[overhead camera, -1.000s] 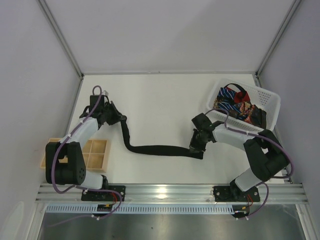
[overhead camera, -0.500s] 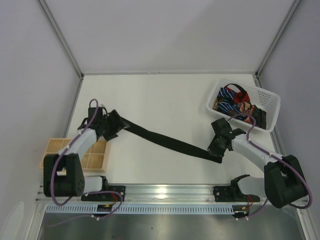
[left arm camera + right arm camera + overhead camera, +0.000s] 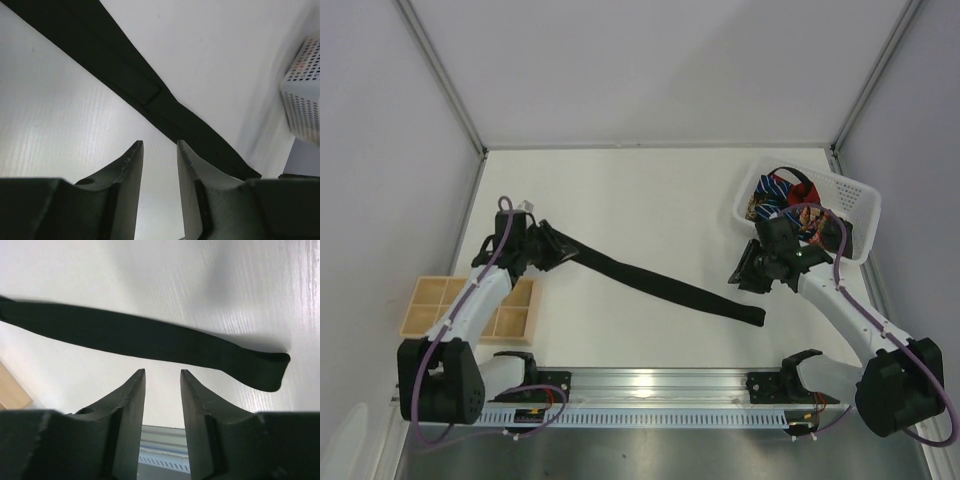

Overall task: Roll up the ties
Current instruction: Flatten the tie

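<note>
Though parted only narrowly, clamping nothing at the left claw (image 3: 158, 145); likewise slightly apart and empty at the right claw (image 3: 161, 372). Lying flat on the worktop (image 3: 650, 190), stretched slantwise from near the left edge toward the near edge right of centre: black tie (image 3: 660, 285). One end at the left claw, running off past its tips. Folded end just on the near side of the right claw, clear of its tips. Heaped in the white basket (image 3: 865, 215) by the far-right corner: other ties (image 3: 785, 195). Against the near-left corner: wooden tray (image 3: 425, 300).
</note>
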You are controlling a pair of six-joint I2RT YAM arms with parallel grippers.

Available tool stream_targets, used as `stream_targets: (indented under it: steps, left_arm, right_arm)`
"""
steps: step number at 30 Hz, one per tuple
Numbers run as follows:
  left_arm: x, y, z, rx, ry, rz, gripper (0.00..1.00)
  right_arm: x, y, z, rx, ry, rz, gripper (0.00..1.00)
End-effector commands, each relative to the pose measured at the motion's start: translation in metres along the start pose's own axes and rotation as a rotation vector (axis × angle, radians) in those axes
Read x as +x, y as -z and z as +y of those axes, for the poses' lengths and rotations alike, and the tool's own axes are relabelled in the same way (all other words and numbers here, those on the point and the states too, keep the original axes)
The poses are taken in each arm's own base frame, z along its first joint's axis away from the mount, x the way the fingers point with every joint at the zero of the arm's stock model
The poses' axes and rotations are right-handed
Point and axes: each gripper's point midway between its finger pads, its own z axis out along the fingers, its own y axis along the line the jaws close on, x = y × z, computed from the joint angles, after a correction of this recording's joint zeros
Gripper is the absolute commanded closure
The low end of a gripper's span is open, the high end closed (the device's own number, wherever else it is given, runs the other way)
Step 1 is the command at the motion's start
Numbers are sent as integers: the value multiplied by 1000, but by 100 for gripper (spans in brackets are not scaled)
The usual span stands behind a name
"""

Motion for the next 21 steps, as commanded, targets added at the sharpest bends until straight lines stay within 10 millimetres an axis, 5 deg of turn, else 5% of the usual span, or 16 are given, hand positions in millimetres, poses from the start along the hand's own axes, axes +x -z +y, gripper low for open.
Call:
stream_targets:
  steps: [1, 4, 8, 11, 14, 16, 21]
  left_arm:
    - [-19, -5, -23, 16, -44, -5, 60]
    - [-43, -12, -12, -94, -105, -39, 46]
    - [-81, -23, 2, -244, -160, -13, 57]
    - [-96, -35, 18, -325, -146, 14, 57]
    - [-116, -44, 56, -467, -74, -9, 54]
    - [-117, -55, 76, -535, -32, 7, 51]
    - [-115, -73, 89, -584, 39, 24, 52]
  right_arm:
    - [9, 5, -5, 16, 28, 79, 59]
    - [12, 1, -1, 0, 57, 128, 60]
    - [15, 2, -7, 26, 53, 139, 76]
    - [19, -4, -14, 46, 42, 146, 73]
    - [23, -7, -11, 41, 8, 174, 69]
    - [22, -6, -10, 48, -14, 175, 69]
    - [11, 1, 1, 16, -34, 134, 69]
